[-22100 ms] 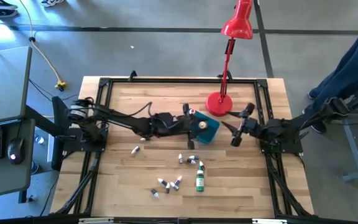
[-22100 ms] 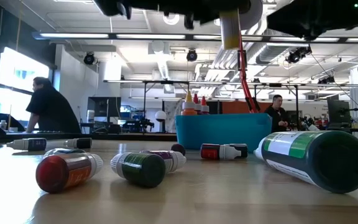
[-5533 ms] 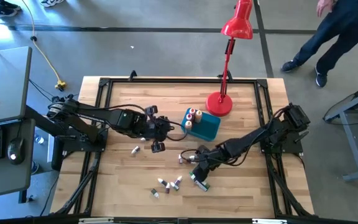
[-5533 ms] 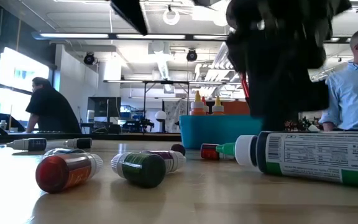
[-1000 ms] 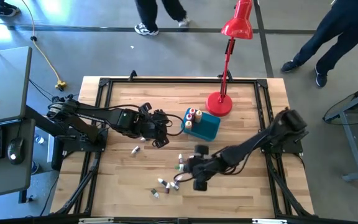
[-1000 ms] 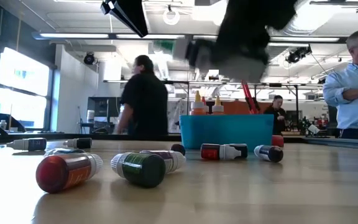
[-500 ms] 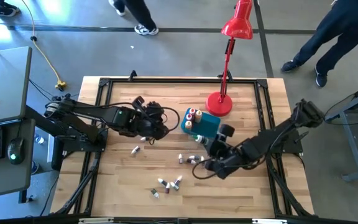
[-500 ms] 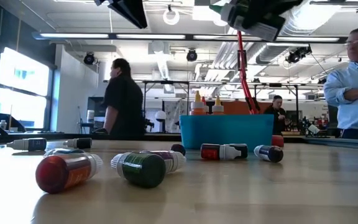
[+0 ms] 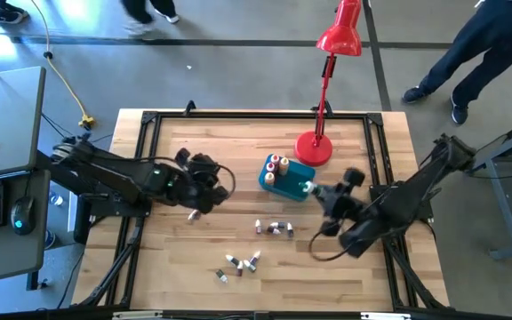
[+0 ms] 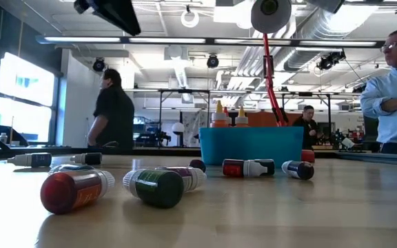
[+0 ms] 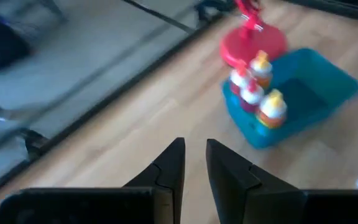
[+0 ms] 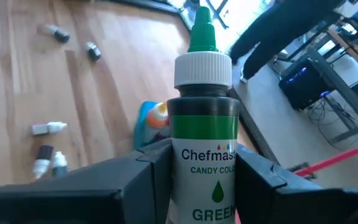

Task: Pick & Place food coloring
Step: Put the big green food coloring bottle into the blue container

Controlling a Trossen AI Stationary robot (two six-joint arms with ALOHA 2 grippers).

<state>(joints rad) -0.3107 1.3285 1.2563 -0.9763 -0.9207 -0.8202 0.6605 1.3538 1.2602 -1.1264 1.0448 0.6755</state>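
Observation:
A large green food coloring bottle [image 12: 204, 124] with a white cap and green tip is lifted in my right gripper [image 9: 320, 191], just right of the teal tub [image 9: 293, 182]. Four small bottles [image 9: 277, 165] stand upright in the tub's left end. More small bottles lie on the table: a group at centre [image 9: 274, 228], another near the front [image 9: 238, 261], one at the left [image 9: 194, 214]. My left gripper [image 9: 204, 182] hovers shut and empty, left of the tub. My right gripper pinches the green bottle's labelled body [image 12: 185, 168] between its two fingers [image 12: 148, 168], below the white cap. The bottle lies along the fingers, its cap end sticking out past the fingertips toward the tub. It is lifted clear of the table.
A red desk lamp stands with its base [image 9: 313, 148] just behind the tub, its stem leaning over the far edge. A black frame rail [image 9: 256, 116] runs round the tabletop. People stand on the floor beyond the table's far right.
My right gripper has risen from the front centre of the table with the green bottle, going toward the far right until it is beside the tub. It has tipped up, so the bottle's cap now points at the tub. My left gripper has drawn back toward the left edge.

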